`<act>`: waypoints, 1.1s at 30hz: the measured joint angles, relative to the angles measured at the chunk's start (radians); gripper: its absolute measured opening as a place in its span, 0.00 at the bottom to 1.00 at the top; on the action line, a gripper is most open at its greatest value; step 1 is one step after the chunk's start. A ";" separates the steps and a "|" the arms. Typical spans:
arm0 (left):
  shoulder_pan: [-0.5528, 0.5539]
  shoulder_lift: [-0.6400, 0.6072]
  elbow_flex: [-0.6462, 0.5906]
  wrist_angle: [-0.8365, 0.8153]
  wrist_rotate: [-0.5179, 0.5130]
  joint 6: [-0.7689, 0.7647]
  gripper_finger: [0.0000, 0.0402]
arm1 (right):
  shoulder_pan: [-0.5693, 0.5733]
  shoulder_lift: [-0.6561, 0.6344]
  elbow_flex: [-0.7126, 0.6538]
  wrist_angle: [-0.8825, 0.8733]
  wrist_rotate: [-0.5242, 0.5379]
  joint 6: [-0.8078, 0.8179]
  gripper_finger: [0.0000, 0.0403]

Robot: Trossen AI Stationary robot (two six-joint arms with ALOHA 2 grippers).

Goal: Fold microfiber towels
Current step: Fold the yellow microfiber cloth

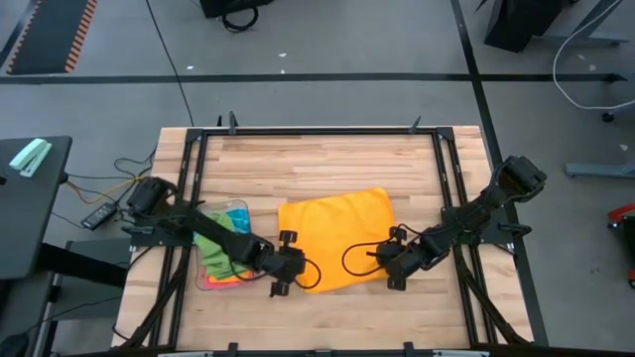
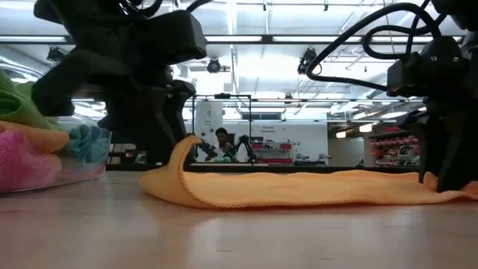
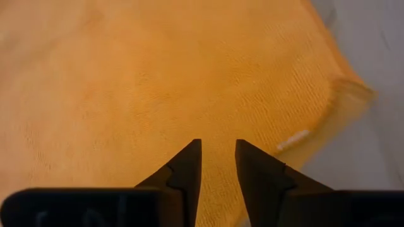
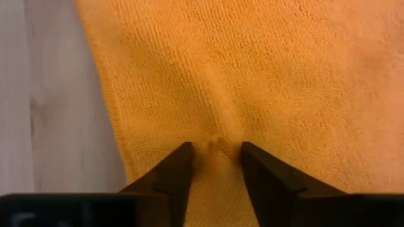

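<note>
An orange microfiber towel [image 1: 337,238] lies spread out in the middle of the table. My left gripper [image 3: 218,144] stands at its near-left part, a little in from a corner [image 3: 350,88], fingers a narrow gap apart. In the low view the towel's left end [image 2: 187,146] rises beside that gripper [image 2: 160,127]. My right gripper [image 4: 218,145] is down on the towel's near-right part, close to an edge [image 4: 104,107], with cloth bunched between its fingers. More towels, pink [image 2: 22,161], green [image 2: 19,101] and blue [image 2: 86,142], lie piled in a clear tray [image 1: 223,253] at the left. My left gripper has its fingertips [image 3: 192,151] down at the towel's top side near the near-left corner, slanting down from the left. The cloth [image 3: 218,120] in the gap looks flat; whether any is pinched, I cannot tell. My right gripper is closing on a small raised pucker [image 4: 218,135] of the towel's top side between its two fingertips, close to the right edge. The fingers slant down from the table's right. Most of the rest of the towel [image 2: 321,187] lies flat on the table.
A black metal frame [image 1: 317,131] runs around the tabletop. Bare wood [image 1: 327,164] lies beyond the towel toward the far edge and also along the near edge [image 1: 337,322]. The tray sits under the left arm.
</note>
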 joint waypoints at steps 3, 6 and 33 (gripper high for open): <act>-0.011 0.000 0.000 -0.008 0.000 0.024 0.25 | 0.001 0.001 0.000 0.000 0.001 -0.002 0.27; -0.021 0.000 0.000 -0.006 -0.001 0.029 0.23 | 0.001 0.001 0.000 -0.001 0.000 0.006 0.18; -0.022 0.000 0.000 0.028 -0.004 -0.114 0.18 | 0.011 -0.012 0.069 -0.041 -0.189 0.059 0.43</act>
